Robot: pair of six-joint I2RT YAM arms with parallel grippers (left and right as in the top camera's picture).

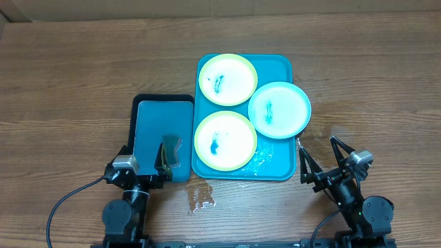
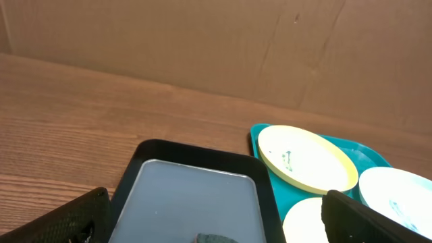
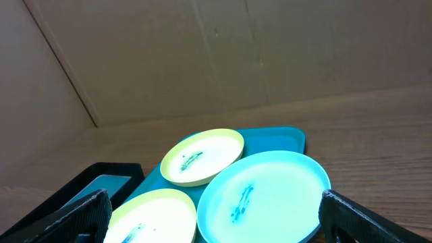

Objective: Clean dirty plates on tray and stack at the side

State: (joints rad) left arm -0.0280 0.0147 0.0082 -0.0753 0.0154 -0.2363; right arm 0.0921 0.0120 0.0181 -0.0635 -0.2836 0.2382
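- Three plates lie face up on the turquoise tray, which sits on the wooden table a little right of the middle.
- The far yellow-green plate fills the tray's back left corner. It has a dark blue smear on its pale centre.
- The near yellow-green plate lies at the front left, with a blue blot left of its centre.
- The light blue plate sits on the right side between the other two, and its edge hangs out over the tray's right rim. A thin blue streak marks its middle. It comes very close to both other plates; I can't tell if they touch.
- Shiny wet patches glisten on the tray floor by the front right corner.
- Just left of the turquoise tray stands a smaller black-rimmed tray, touching it or nearly so.
- A dark greenish lump rests at that smaller tray's near end.
- The left gripper hangs over the near end of the small tray with its fingers spread wide, nothing between them.
- The right gripper hovers over bare table just off the turquoise tray's front right corner, its fingers also spread wide apart and empty.
- A small puddle lies on the table in front of the turquoise tray.
- Brown cardboard walls off the far side.
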